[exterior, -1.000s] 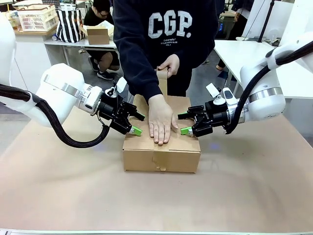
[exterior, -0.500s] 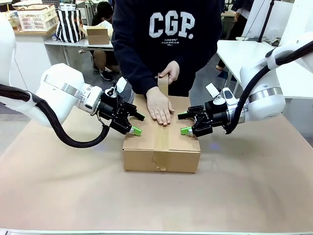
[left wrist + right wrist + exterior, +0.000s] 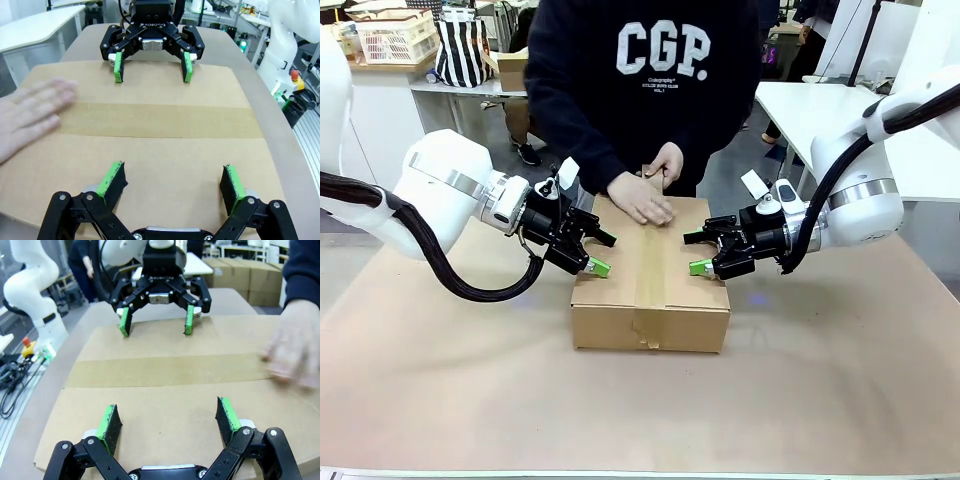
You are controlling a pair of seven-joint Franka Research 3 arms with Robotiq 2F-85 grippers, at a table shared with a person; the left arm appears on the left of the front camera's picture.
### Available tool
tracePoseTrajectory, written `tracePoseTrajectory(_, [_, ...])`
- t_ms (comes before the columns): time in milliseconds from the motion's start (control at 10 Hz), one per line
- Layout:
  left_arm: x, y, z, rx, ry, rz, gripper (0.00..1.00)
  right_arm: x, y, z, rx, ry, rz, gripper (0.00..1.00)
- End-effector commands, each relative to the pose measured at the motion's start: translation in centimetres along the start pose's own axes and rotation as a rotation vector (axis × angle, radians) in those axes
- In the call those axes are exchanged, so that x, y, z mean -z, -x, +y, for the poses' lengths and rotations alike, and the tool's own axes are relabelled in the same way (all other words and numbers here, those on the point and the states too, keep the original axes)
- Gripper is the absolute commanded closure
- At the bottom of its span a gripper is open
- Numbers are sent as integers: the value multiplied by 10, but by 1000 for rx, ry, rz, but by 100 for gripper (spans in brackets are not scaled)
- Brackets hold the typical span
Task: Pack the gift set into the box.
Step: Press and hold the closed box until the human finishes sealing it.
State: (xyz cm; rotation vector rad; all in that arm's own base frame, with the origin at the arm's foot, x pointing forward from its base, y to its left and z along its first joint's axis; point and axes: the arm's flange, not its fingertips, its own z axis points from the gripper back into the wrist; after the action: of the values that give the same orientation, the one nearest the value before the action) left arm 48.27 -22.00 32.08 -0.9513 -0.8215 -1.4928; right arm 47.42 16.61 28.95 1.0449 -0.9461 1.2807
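You have the box (image 3: 650, 285) sitting closed in the middle of the surface (image 3: 820, 400), its top flaps down and a strip of brown tape (image 3: 651, 265) running along the centre seam and over the near side. Your left tool (image 3: 592, 254) sits at the box's left top edge with its jaws spread wide, gripping nothing; in the left wrist view its green pads (image 3: 113, 183) rest over the cardboard of the near flap, with the tape line (image 3: 160, 121) beyond them. Your right tool (image 3: 698, 253) sits at the right top edge, likewise released and empty, its fingers splayed over the lid. Each wrist view shows the other tool across the lid, facing it, also spread: the right one (image 3: 151, 61) in the left wrist view, the left one (image 3: 157, 320) in the right wrist view.

The person across from you stands against the far side of the box. One hand (image 3: 638, 198) lies flat on the far end of the tape, between your two tools, and shows as a blur in both wrist views (image 3: 30, 117) (image 3: 290, 352). Their other hand (image 3: 667, 162) is just behind it at the box's far edge; you cannot tell what it holds.
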Motion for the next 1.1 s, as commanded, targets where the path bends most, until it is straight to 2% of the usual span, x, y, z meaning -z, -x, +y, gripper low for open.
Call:
tracePoseTrajectory(0, [3,3,-2,5,5,4,0,0,2,1,-6,0,3,0])
tracePoseTrajectory(1000, [3,3,-2,5,5,4,0,0,2,1,-6,0,3,0])
